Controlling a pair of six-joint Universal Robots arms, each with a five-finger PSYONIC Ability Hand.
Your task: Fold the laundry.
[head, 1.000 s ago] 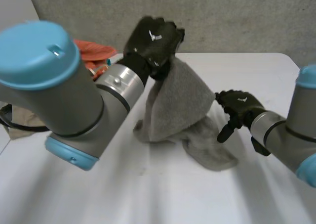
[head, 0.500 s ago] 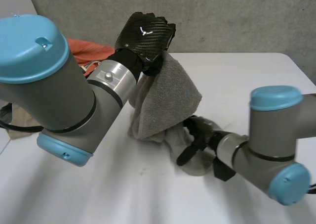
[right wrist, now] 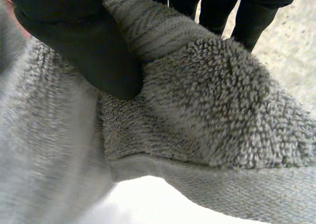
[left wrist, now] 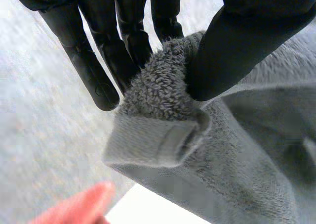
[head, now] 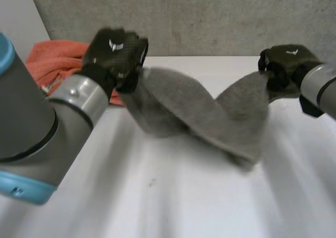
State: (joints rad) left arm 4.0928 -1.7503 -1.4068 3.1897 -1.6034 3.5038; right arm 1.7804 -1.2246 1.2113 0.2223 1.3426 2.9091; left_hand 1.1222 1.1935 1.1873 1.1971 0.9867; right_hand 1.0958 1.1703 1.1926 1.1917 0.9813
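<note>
Your left hand (head: 116,51) is pinching a hemmed corner of the fluffy grey towel (head: 210,117), your right hand (head: 286,62) is pinching its other end; it's sagging between them over the counter (head: 157,196).

Bright, even light falls across the white table (head: 173,206)

"Where can a hand go?"

"Low in the frame the white table (head: 157,201) is bare from side to side. That is the wide way."

"What stands in the way?"

"The grey towel (head: 210,117) hangs across the middle, pinched by the left hand (head: 116,51) and the right hand (head: 286,64). An orange cloth (head: 50,62) sits at the upper left. The big left arm (head: 37,122) fills the left side."
</note>
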